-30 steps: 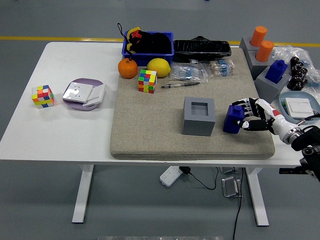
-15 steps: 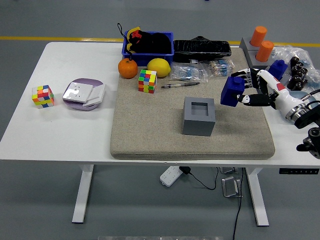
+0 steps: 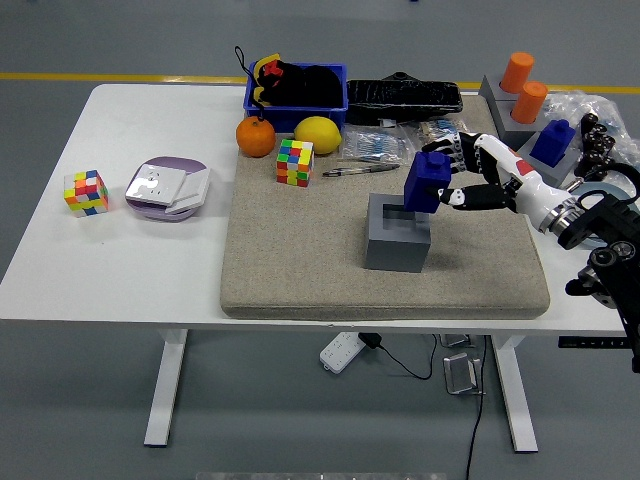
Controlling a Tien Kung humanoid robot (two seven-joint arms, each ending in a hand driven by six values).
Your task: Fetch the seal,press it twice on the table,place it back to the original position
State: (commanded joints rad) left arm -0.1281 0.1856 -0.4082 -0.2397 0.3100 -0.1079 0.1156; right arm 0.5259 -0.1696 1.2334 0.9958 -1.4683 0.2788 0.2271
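A blue seal (image 3: 425, 181) hangs in the air just above the back right of a grey square holder (image 3: 398, 232) with an open socket on top. My right hand (image 3: 455, 178) is shut on the seal, fingers wrapped round its right side, and the arm reaches in from the right edge. The holder stands in the middle of a beige felt mat (image 3: 300, 270). No left arm shows.
Behind the holder lie a pen (image 3: 360, 170), a small colour cube (image 3: 295, 162), an orange (image 3: 255, 138), a lemon (image 3: 318, 134) and a blue bin (image 3: 298, 88). Another blue seal (image 3: 552, 141) and orange cylinders (image 3: 524, 87) stand at the back right. A second cube (image 3: 86, 192) and a purple plate (image 3: 168, 187) sit at the left.
My right hand lifted the blue seal off the mat's right side, then carried it up and to the left until it hangs over the grey holder.
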